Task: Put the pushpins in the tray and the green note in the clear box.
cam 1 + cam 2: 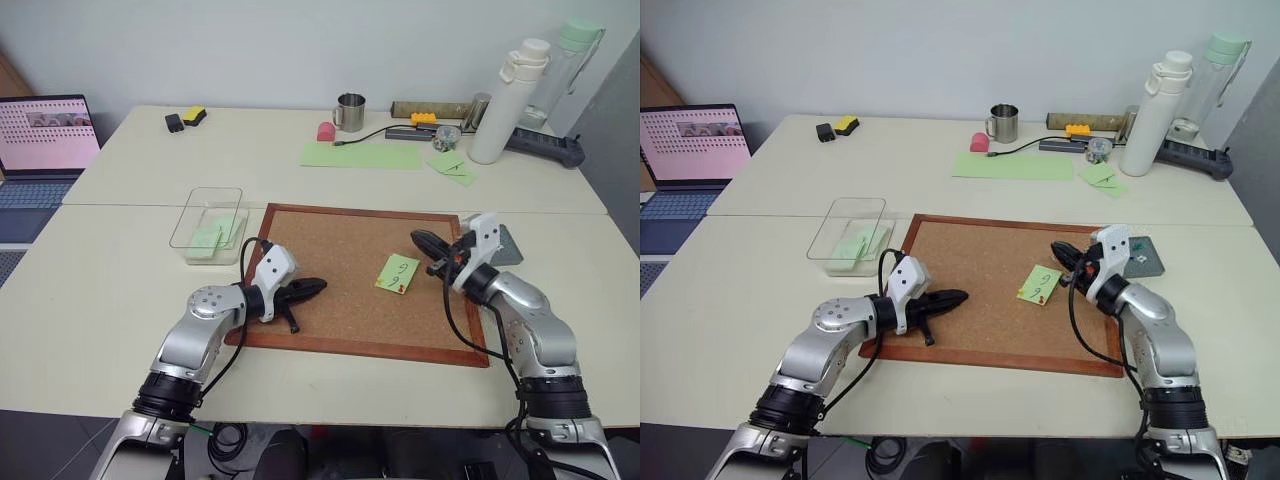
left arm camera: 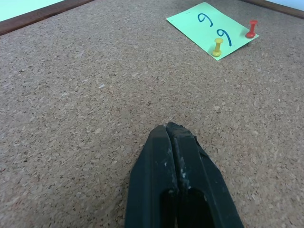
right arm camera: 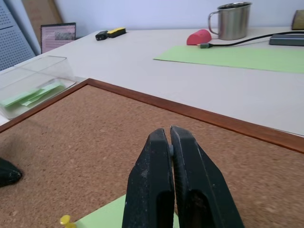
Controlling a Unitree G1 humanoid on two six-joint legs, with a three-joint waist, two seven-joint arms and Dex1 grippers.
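Note:
The green note [image 1: 398, 272], marked with "9 9", lies on the right part of the corkboard [image 1: 340, 250]. A red pushpin [image 2: 251, 29] and a yellow pushpin [image 2: 217, 46] stick in one of its edges. My right gripper [image 1: 418, 238] hovers shut just right of the note, lifted above the board. A tiny pale speck shows between its fingertips [image 3: 161, 142]; I cannot tell what it is. The dark-grey tray [image 1: 507, 247] sits behind that wrist, off the board's right edge. My left gripper [image 1: 318, 286] is shut and empty, low over the board's left side. The clear box [image 1: 218, 189] stands left of the board with green notes inside.
The back table holds a metal mug [image 1: 350, 112], a long green sheet [image 1: 360, 155], small green notes [image 1: 452, 165], a white bottle [image 1: 510, 100] and a power strip [image 1: 545, 145]. A cable runs from the mug area to the right.

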